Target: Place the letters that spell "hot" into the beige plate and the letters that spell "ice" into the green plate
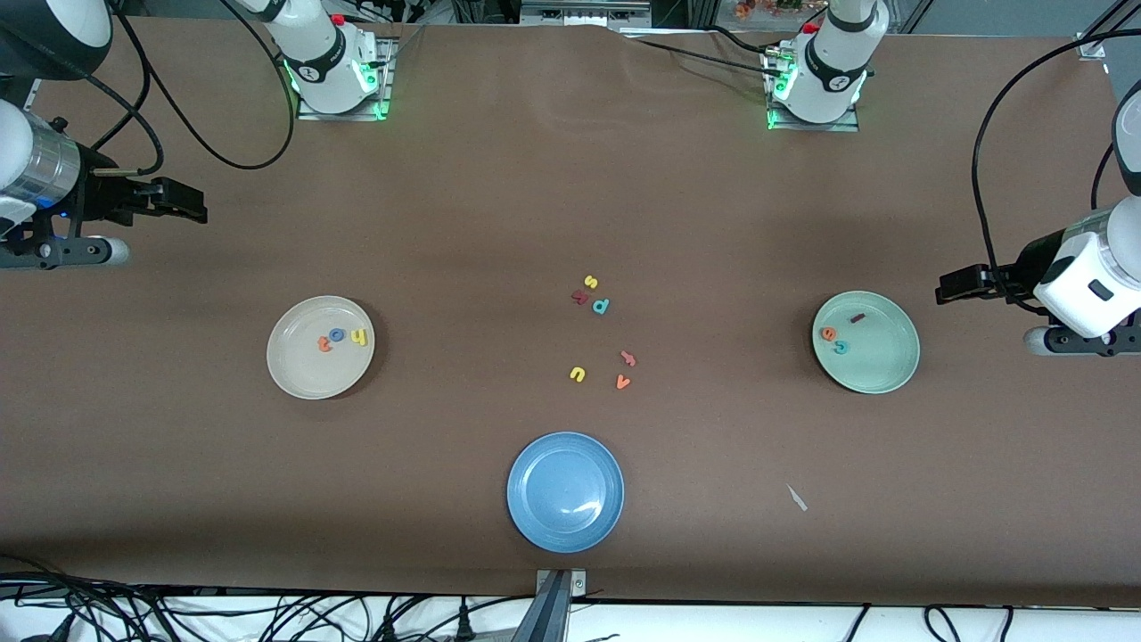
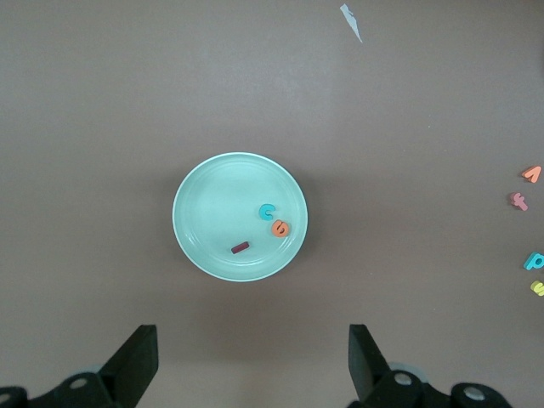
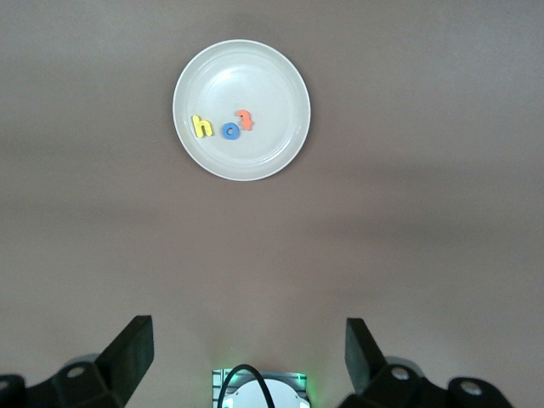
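Observation:
The beige plate [image 1: 307, 374] [image 3: 255, 81] holds the yellow "h" [image 1: 358, 337] [image 3: 201, 127], the blue "o" [image 1: 336, 335] [image 3: 230, 131] and the orange "t" [image 1: 324, 343] [image 3: 246, 119]. In the green plate [image 1: 882, 361] [image 2: 217, 204] lie the dark red "i" [image 1: 857, 317] [image 2: 240, 248], teal "c" [image 1: 841, 347] [image 2: 267, 211] and orange "e" [image 1: 828, 333] [image 2: 281, 228]. My left gripper [image 1: 949, 287] [image 2: 253, 361] hangs open and empty over the table at the left arm's end. My right gripper [image 1: 192, 207] [image 3: 248, 357] is open and empty over the right arm's end.
A blue plate [image 1: 553, 481] sits near the front camera, mid-table. Loose letters lie in the middle: yellow "s" [image 1: 590, 282], dark red "k" [image 1: 579, 297], teal "p" [image 1: 601, 307], a pinkish letter [image 1: 628, 358], yellow "u" [image 1: 578, 374], orange "v" [image 1: 623, 382]. A white scrap [image 1: 796, 497] lies near the front.

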Tool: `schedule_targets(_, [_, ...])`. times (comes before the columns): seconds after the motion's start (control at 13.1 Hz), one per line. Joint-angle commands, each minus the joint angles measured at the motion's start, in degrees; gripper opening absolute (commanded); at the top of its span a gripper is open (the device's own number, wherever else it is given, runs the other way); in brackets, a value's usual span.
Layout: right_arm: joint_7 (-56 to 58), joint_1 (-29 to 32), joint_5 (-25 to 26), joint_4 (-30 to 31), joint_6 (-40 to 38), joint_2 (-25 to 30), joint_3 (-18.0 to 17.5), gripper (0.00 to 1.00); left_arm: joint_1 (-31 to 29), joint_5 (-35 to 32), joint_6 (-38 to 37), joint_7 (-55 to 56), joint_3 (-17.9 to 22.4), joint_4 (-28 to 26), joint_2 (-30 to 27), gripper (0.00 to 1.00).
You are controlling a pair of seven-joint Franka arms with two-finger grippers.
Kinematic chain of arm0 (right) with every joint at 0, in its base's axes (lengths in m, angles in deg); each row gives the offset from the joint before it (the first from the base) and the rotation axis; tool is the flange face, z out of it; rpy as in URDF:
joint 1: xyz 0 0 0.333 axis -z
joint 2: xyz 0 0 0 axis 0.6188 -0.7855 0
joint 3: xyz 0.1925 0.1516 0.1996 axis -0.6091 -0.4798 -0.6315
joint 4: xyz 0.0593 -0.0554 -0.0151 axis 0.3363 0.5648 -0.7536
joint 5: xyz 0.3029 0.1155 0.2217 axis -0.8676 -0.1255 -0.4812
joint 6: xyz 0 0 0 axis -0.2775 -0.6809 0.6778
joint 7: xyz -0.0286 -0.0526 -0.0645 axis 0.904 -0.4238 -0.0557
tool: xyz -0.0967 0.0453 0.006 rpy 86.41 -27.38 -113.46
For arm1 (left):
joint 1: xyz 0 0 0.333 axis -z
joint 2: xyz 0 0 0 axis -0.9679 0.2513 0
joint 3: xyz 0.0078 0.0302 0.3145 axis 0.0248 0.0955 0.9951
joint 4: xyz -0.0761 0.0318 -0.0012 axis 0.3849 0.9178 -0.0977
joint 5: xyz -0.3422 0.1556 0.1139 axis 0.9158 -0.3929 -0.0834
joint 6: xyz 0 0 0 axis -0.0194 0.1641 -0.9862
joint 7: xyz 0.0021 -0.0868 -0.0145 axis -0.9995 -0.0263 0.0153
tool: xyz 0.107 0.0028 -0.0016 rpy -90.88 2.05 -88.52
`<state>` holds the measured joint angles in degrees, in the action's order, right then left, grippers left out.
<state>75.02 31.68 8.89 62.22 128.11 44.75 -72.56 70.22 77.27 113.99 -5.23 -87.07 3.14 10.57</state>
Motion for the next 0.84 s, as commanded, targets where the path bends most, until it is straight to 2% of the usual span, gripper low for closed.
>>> schedule_targets(0.0, [0.8, -0.6, 0.1, -0.1, -0.4, 0.7, 0.6, 1.00, 0.0, 0.8, 0.7, -1.6, 0.7, -1.0, -1.0, 0.99])
schedule_targets(0.77, [0.8, -0.5, 0.1, -0.1, -0.4, 0.7, 0.6, 1.00, -1.1, 0.8, 0.2, -4.4, 0.8, -1.0, -1.1, 0.99])
